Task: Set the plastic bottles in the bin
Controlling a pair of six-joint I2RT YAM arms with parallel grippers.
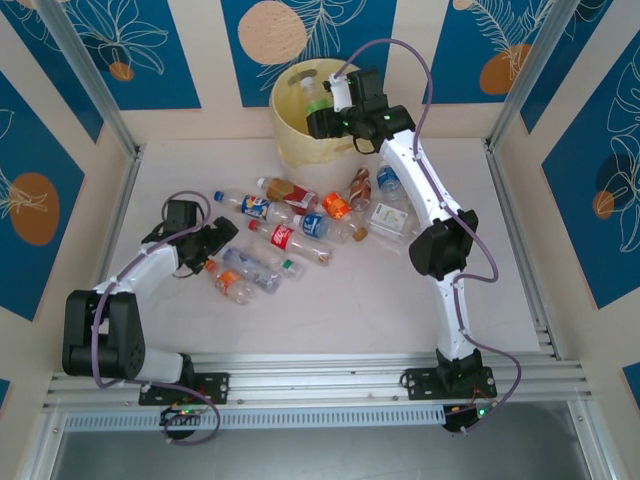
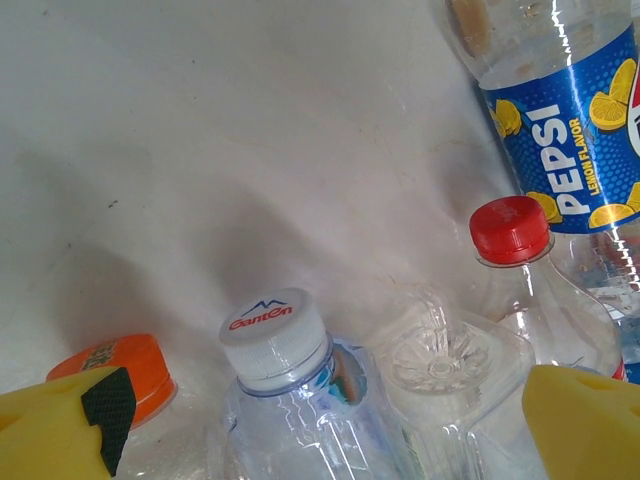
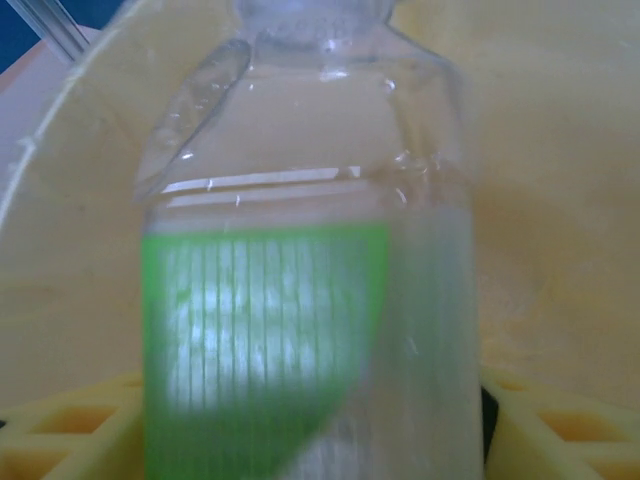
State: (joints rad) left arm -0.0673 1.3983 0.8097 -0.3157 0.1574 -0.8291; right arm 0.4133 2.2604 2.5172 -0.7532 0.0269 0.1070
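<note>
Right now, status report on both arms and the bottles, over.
Left fingers open, low over clear plastic bottles. Right fingers flank green-labelled clear bottle over pale yellow round bin, grip unclear. Nothing blocking.

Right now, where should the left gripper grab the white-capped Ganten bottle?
Probably the Ganten bottle by its ribbed body below the cap, straight on from the left gripper: its open fingers straddle that body, and the cap is narrower.

Glossy clear plastic bottles (image 1: 284, 237), matt table (image 1: 350, 300)
</note>
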